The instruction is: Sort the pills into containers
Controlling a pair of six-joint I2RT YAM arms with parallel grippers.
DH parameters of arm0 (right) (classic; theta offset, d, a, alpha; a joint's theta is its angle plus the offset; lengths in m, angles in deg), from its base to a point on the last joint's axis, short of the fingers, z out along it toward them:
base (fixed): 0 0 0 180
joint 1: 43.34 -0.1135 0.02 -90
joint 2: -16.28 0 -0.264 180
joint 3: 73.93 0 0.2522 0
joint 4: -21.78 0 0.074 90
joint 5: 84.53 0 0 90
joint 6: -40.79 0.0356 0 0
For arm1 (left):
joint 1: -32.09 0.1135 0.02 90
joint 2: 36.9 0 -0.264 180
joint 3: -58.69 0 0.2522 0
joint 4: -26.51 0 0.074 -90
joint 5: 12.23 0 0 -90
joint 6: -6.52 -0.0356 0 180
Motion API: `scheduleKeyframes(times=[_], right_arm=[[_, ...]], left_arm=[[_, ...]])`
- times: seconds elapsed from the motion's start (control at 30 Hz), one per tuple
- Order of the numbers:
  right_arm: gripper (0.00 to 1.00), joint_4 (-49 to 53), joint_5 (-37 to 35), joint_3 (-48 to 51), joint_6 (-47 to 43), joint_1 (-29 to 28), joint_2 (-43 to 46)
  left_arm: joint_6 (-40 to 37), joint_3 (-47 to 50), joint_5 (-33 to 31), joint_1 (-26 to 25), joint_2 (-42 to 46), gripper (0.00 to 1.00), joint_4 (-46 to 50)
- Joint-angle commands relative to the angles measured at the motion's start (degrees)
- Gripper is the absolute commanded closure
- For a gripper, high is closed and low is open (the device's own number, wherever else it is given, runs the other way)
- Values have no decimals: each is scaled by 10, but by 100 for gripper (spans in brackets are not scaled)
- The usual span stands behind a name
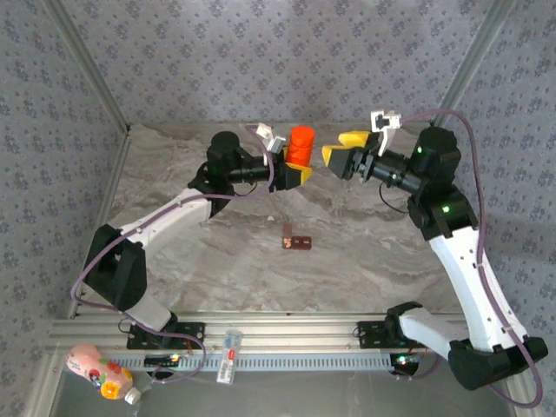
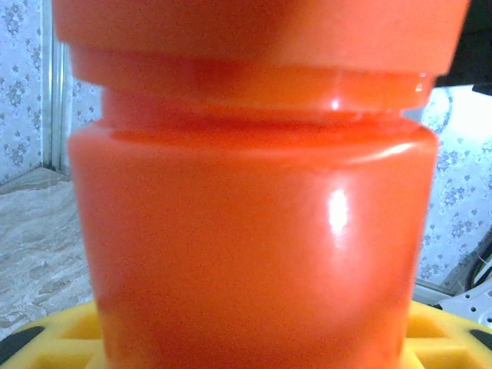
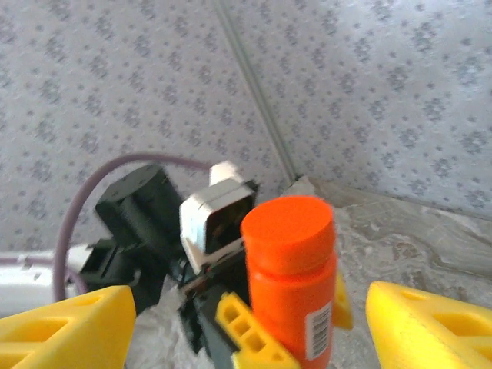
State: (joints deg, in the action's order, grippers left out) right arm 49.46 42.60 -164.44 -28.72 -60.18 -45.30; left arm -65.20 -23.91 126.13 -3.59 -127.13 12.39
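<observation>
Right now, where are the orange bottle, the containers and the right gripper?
orange bottle [image 1: 302, 143]: top external view, on its upper half.
containers [image 1: 297, 241]: top external view, on the middle of the strip.
right gripper [image 1: 333, 146]: top external view, midway between its yellow fingertips.

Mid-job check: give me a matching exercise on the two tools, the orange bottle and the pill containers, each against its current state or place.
Things
1. left tool
2. right tool
3. orange bottle
4. containers

States or places
A. lying on the table, apart from both tools
B. open, facing the bottle
C. upright, cap on
D. shut on the bottle

Pairs: 1-D, 2-B, 3-C, 4-A
</observation>
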Motion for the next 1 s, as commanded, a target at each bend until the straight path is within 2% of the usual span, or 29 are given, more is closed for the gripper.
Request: scheduleKeyframes(times=[0.0,0.3,0.53,0.83,0.97], right_arm=[[19,68,-71,-55,18,-14,-37],[18,165,-107,-165,-27,-61,-115],[19,173,-91,-191,-51,-86,-139],[20,199,-113,-213,-85,-112,-164],[27,196,-114,-212,-88,-112,-167]], left_arm=[[5,5,-7,0,28,100,-48],[17,12,-8,-10,32,100,-69],[26,28,-25,-16,35,100,-104],[31,31,-28,-20,36,100,-116],[30,30,-28,-22,38,100,-113]])
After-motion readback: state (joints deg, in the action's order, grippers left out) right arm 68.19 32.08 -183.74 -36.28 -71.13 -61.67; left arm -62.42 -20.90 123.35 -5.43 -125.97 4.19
